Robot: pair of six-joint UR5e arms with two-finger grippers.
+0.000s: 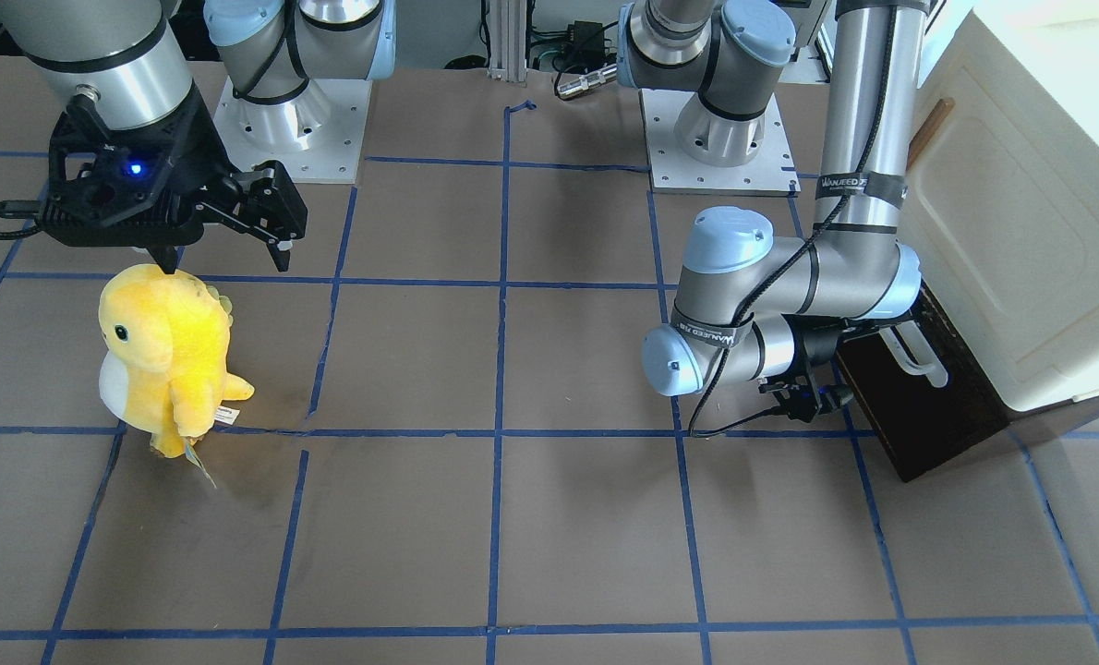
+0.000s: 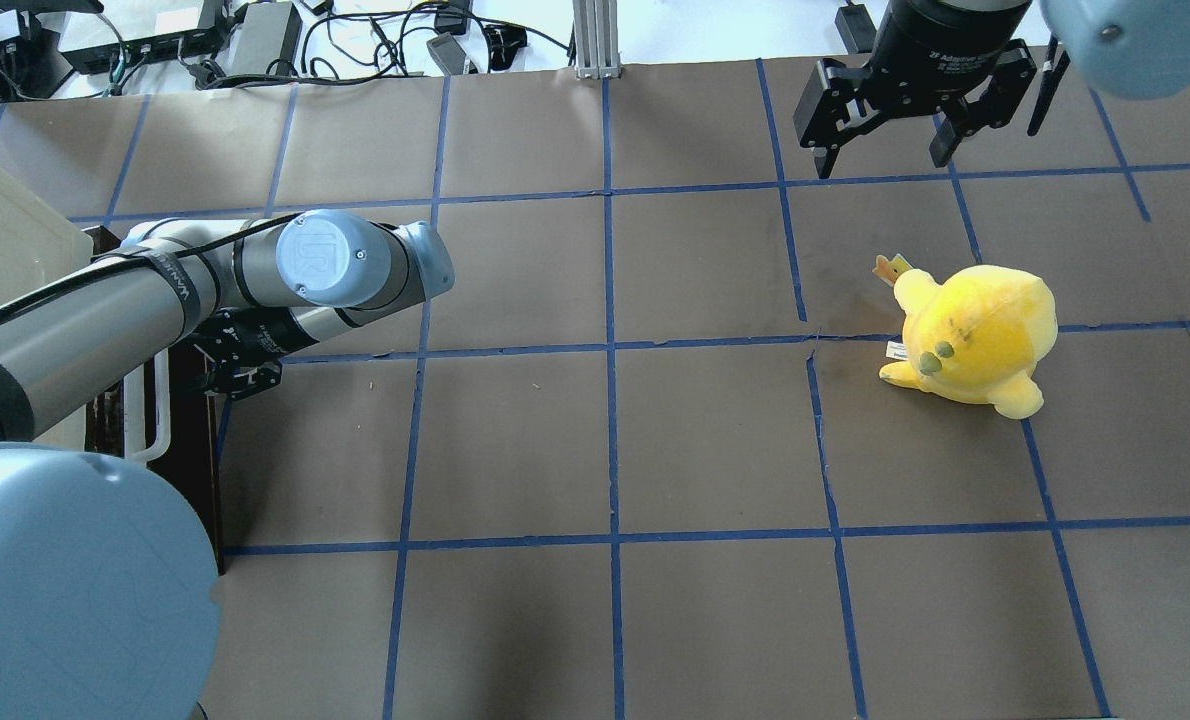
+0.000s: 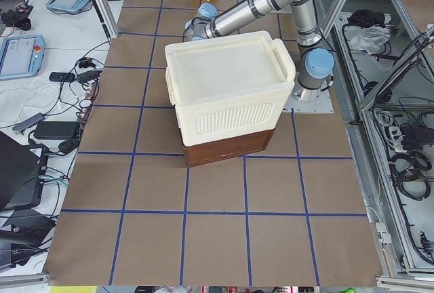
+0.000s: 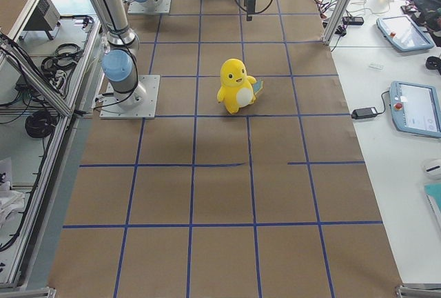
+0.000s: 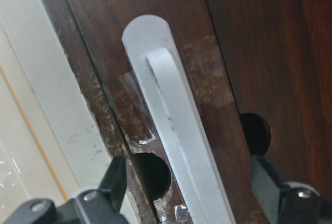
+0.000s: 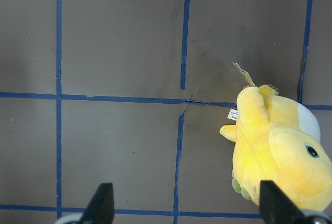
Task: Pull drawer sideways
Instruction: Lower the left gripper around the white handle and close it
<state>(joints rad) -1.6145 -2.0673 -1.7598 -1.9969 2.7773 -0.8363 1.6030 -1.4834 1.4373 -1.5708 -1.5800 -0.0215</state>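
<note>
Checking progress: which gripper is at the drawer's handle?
The left gripper: its open fingers straddle the white bar handle of the drawer. The right gripper hangs open near the yellow plush toy.

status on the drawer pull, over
Left tool open, straddling the white handle, no grip yet. Right tool open, hanging near the yellow plush. Nothing blocking the drawer.

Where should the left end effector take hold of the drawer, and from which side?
Grip the white bar handle on the drawer front, approaching square to the dark wood. The bar stands off the front, and the open left end effector straddles it, one finger each side.
</note>
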